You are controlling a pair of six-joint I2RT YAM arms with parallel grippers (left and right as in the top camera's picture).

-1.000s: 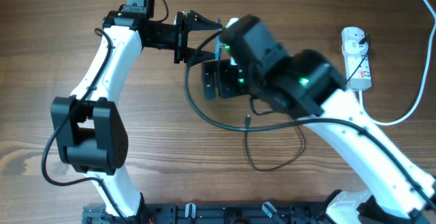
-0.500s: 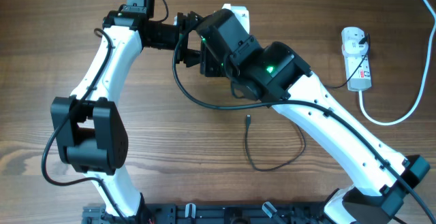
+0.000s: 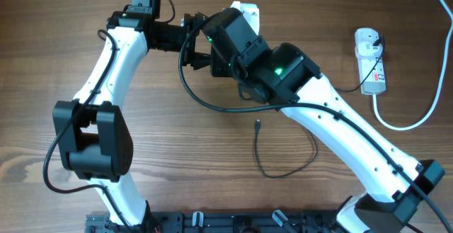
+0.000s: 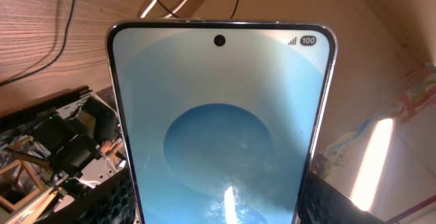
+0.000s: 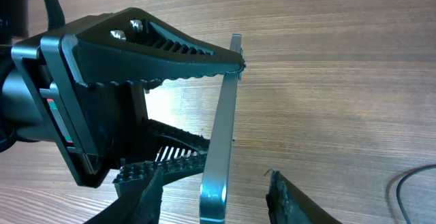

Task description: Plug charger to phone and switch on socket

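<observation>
The phone [image 4: 218, 115] fills the left wrist view, its cyan screen facing the camera. My left gripper [image 4: 218, 207] is shut on its two long sides. In the right wrist view the phone [image 5: 221, 135] shows edge-on, with the left gripper's black fingers [image 5: 157, 54] clamping it. My right gripper [image 5: 214, 203] is open and straddles the phone's near end, with a gap on each side. The charger's connector tip [image 3: 257, 125] lies loose on the table and its thin cable [image 3: 287, 171] loops toward the white socket [image 3: 369, 63] at the far right.
In the overhead view the right arm's wrist [image 3: 233, 38] covers the phone and the fingertips of the left gripper [image 3: 192, 40]. A white lead [image 3: 425, 112] curves from the socket toward the right edge. A black rail [image 3: 212, 222] runs along the front edge.
My right arm has swung left and away from the table's front to the held phone, and its jaws have narrowed around the phone's end. The left arm has stayed still with the phone.
</observation>
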